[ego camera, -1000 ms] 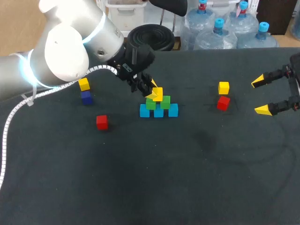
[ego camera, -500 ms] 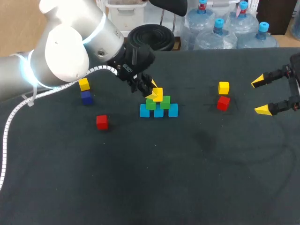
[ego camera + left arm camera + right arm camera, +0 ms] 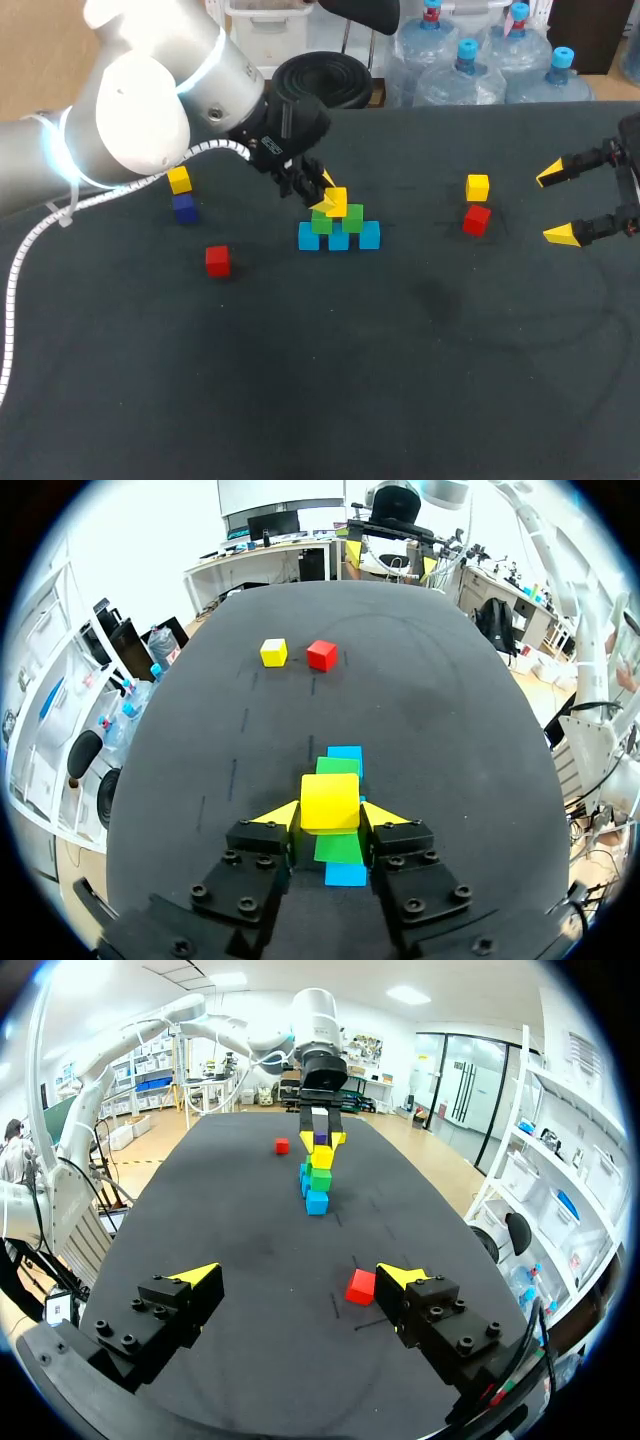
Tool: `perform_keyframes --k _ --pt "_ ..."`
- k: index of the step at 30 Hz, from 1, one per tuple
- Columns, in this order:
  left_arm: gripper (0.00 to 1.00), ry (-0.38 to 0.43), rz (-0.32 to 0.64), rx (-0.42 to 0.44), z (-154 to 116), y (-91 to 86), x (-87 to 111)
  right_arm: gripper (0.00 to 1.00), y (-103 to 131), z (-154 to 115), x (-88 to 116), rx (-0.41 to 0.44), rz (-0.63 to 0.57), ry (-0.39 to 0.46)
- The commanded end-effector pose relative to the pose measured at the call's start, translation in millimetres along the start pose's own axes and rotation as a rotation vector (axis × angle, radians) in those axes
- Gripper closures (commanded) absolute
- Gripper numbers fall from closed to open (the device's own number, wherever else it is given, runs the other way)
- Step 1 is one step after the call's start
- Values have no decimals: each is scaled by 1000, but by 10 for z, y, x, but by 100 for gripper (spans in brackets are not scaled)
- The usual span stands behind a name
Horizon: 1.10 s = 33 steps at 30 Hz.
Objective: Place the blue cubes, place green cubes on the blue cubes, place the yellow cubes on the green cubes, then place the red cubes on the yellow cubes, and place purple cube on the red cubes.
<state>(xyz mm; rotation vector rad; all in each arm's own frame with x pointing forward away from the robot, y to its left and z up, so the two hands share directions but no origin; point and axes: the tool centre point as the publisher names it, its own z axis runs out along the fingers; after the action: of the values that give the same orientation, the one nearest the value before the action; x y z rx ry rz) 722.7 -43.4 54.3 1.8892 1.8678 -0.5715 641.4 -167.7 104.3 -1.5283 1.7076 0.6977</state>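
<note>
Left tool (image 3: pixel 331 816) unmoved (clamping yellow cube (image 3: pixel 330 800)).

No change to be found from the earlier head views to now. Compared the left pincer (image 3: pixel 325 192), clamped on the yellow cube (image 3: pixel 329 802) atop the green cubes (image 3: pixel 352 216): same place, same hold, same tilt. Checked the right pincer (image 3: pixel 556 204), fingers spread wide at the far side of the tabletop (image 3: pixel 400 350): no shift either. Looked over the loose cubes (image 3: pixel 476 219) lying around the stack: none moved, none turned, none added or taken away.
</note>
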Motion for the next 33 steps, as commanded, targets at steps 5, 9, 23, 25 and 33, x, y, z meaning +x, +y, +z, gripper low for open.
perform_keyframes --k 5,9,23,25,33 --pt "55 8 1 7 5 27 -11 0 -4 7 3 0 -1 -1" --pt "52 9 3 8 3 30 -12 0 -4 7 3 0 -1 -1" --pt "0 -5 9 -24 -246 28 -65 0 -4 7 3 0 -1 -1" --pt "0 -18 8 -39 -330 25 -67 0 -4 7 3 0 -1 -1" --pt "0 -59 -13 -83 -658 -26 28 0 -4 7 3 0 -1 -1"
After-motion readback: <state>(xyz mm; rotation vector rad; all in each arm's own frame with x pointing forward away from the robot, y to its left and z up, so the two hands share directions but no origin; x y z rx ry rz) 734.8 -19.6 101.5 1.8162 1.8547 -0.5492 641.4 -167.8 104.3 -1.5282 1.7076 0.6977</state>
